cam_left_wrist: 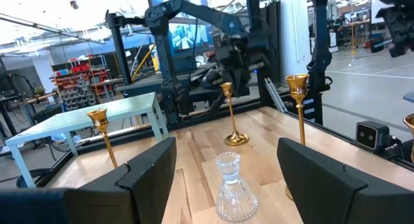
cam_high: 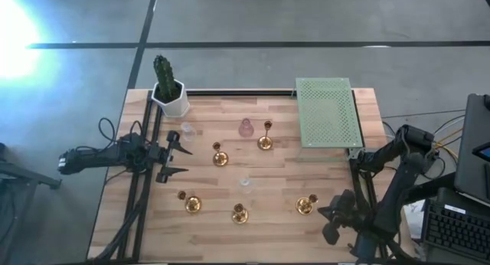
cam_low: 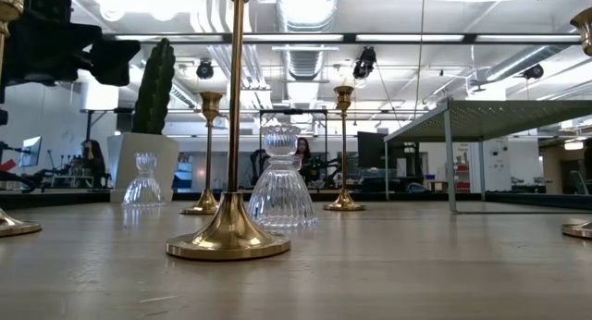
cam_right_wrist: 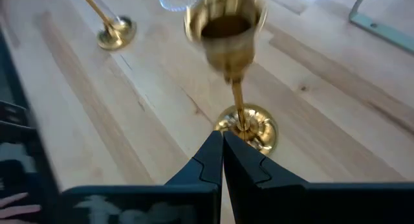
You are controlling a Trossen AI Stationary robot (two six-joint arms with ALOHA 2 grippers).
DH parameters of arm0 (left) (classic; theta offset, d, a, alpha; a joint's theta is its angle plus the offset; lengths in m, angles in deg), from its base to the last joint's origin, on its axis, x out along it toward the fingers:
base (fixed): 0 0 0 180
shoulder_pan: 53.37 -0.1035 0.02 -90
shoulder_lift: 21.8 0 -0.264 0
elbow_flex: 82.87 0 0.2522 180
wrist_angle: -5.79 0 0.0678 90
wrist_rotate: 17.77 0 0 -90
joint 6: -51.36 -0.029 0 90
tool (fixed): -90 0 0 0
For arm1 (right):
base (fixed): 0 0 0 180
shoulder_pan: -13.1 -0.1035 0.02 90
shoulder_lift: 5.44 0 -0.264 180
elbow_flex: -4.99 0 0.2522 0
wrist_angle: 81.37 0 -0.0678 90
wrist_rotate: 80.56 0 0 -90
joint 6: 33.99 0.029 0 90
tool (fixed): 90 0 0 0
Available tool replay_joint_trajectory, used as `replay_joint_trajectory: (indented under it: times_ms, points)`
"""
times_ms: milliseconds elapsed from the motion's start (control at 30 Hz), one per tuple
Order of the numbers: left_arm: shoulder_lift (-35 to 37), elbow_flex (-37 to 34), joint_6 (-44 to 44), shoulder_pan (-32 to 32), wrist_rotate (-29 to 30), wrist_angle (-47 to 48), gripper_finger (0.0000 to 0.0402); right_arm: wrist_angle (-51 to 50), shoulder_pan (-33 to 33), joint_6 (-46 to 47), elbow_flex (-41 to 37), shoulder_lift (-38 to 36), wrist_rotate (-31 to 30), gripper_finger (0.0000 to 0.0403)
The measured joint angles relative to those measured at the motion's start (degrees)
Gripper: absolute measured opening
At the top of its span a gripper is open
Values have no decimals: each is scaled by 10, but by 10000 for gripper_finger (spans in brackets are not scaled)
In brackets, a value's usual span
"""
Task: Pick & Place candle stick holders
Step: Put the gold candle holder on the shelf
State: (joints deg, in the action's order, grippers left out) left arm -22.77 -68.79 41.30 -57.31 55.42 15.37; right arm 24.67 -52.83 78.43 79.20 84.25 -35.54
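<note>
High: you look straight down on the whole table [cam_high: 253,219].
Low: you sit at tabletop level, facing the room.
Wrists: close, looking forward (both share the gold holders [cam_left_wrist: 231,114]).

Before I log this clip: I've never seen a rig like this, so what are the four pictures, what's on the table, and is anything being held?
It is a robot with two dark arms at a wooden table, each ending in a two-finger gripper. One picture looks straight down, one looks level across the tabletop, and two come from cameras on the wrists. On the table stand gold candle stick holders, a pinkish glass holder, clear glass holders, a potted cactus and a green perforated rack. The left gripper is open at the table's left edge, facing a clear holder. The right gripper is shut, empty, pointing at a gold holder's base. Nothing is held.
</note>
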Motion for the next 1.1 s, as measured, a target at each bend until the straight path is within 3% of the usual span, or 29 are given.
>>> replay_joint_trajectory:
  times_ms: [167,367,900,1100]
  points:
    - [0,0,0,0,0,0,273,-20,11,-38,7,-47,-1,8]
    - [0,0,0,0,0,2,273,-20,19,-61,7,-49,31,8]
    - [0,0,0,0,0,4,273,-16,17,28,4,65,46,10]
    - [0,0,0,0,0,4,273,-5,40,28,2,76,51,51]
